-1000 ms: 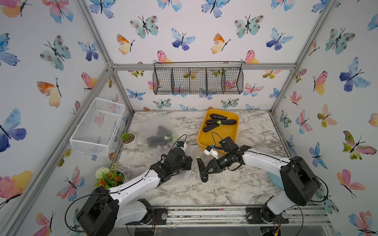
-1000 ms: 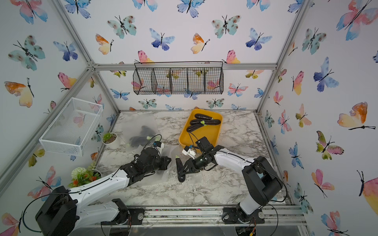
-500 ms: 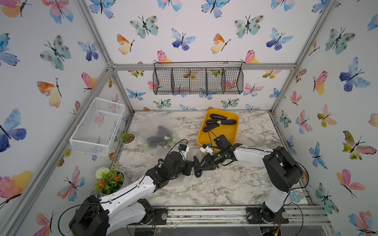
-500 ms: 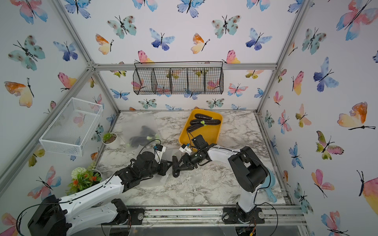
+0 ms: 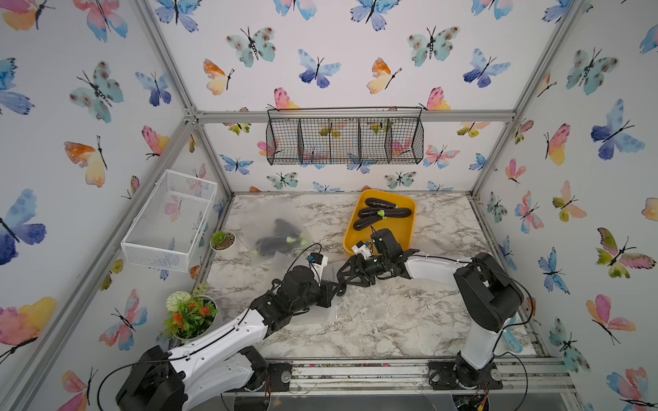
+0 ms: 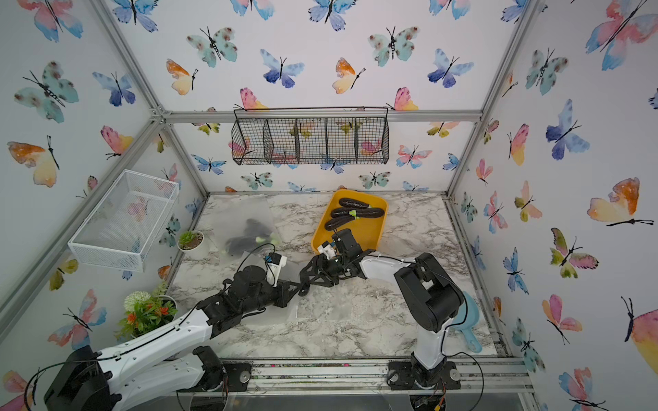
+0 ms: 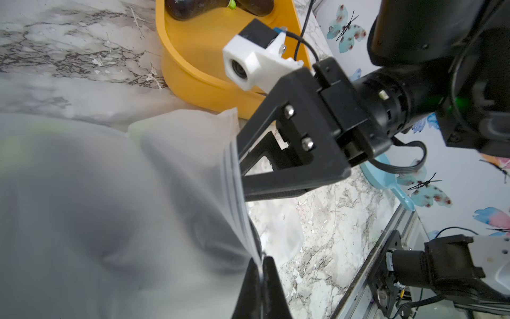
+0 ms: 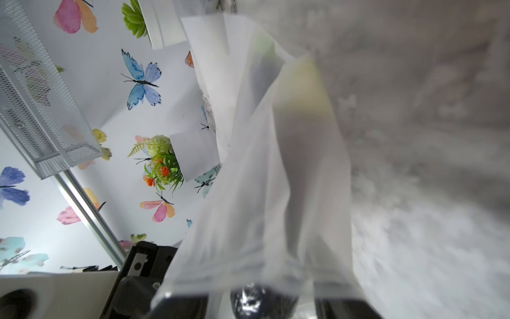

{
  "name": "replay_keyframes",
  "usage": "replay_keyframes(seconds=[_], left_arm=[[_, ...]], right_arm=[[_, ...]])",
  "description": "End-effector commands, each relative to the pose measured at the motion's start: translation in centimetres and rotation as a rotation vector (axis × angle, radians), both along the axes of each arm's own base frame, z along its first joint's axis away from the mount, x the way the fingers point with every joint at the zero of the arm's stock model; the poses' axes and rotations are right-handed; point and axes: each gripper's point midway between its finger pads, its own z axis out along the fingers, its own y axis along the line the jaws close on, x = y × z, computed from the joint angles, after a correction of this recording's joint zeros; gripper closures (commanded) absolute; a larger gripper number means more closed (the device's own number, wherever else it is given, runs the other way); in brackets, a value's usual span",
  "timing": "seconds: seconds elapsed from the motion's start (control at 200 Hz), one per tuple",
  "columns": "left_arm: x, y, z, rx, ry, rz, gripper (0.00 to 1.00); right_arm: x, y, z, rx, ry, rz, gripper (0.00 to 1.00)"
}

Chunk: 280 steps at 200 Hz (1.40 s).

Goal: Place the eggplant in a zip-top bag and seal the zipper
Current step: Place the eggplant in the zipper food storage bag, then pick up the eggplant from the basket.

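Insertion is in hand: left gripper point(image 7: 260, 265) pinches the bag point(image 7: 124, 193) rim, right gripper point(image 7: 241, 165) (jaws spread around the eggplant point(image 8: 259, 299)) reaches inside; next, withdraw cleanly.

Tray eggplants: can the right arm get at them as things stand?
Probably yes, after backing out. The eggplants lie in the tray close to the right gripper, nothing between, but its fingers sit in the mouth of the bag that the left gripper pinches.
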Motion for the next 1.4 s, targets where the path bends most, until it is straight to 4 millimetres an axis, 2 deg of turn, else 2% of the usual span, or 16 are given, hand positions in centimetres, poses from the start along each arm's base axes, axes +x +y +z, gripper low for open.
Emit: replay_keyframes(seconds=[0.0, 0.1, 0.155, 0.275, 0.355, 0.45, 0.566, 0.656, 0.831, 0.931, 1.016, 1.166, 1.251, 1.331, 1.396], left_arm=[[1.7, 0.9, 0.9, -0.087, 0.014, 0.082, 1.0], [2.8, 1.7, 0.5, -0.052, 0.018, 0.123, 1.0], [3.0, 1.8, 0.3, -0.036, 0.018, 0.129, 1.0], [2.8, 1.5, 0.7, -0.058, 0.023, 0.114, 1.0], [2.7, 1.6, 0.8, -0.062, 0.023, 0.119, 1.0], [2.7, 1.7, 1.2, -0.075, 0.022, 0.126, 1.0], [2.7, 1.4, 1.5, -0.086, 0.023, 0.117, 1.0], [2.7, 1.2, 1.5, -0.09, 0.028, 0.109, 1.0], [2.2, 0.7, 1.7, -0.136, 0.056, 0.087, 1.0], [1.8, 0.4, 2.6, -0.217, 0.072, 0.085, 1.0], [1.9, 1.0, 2.8, -0.202, 0.062, 0.116, 1.0], [2.4, 2.3, 0.9, -0.084, 0.056, 0.159, 1.0], [2.6, 2.4, 0.0, -0.035, 0.064, 0.154, 1.0], [2.7, 2.1, -0.3, -0.021, 0.071, 0.145, 1.0], [2.8, 1.9, -0.2, -0.02, 0.073, 0.133, 1.0]], right_arm=[[0.7, -0.2, 1.2, -0.062, -0.093, 0.016, 0.34], [1.0, -1.0, 2.3, -0.109, -0.165, 0.039, 0.34], [1.7, -1.6, 2.8, -0.137, -0.213, 0.015, 0.36], [2.6, -1.5, 2.1, -0.145, -0.262, 0.015, 0.65], [2.1, -0.8, 0.8, -0.153, -0.252, 0.052, 0.73], [0.9, 0.7, 0.2, -0.126, -0.247, 0.079, 0.77], [-0.5, 1.9, -1.1, -0.118, -0.221, 0.107, 0.79], [-1.5, 3.3, -1.4, -0.093, -0.215, 0.132, 0.79], [-1.2, 4.5, -1.6, -0.064, -0.202, 0.118, 0.76], [-0.8, 4.8, -1.4, -0.059, -0.21, 0.109, 0.67], [-0.1, 3.7, -0.5, -0.096, -0.263, 0.097, 0.63], [2.3, -0.6, 2.2, -0.147, -0.349, 0.035, 0.53], [3.5, -2.1, 3.5, -0.141, -0.384, 0.012, 0.49], [5.5, -3.8, 3.6, -0.16, -0.402, -0.041, 0.47], [8.4, -5.7, 3.3, -0.18, -0.42, -0.147, 0.45]])
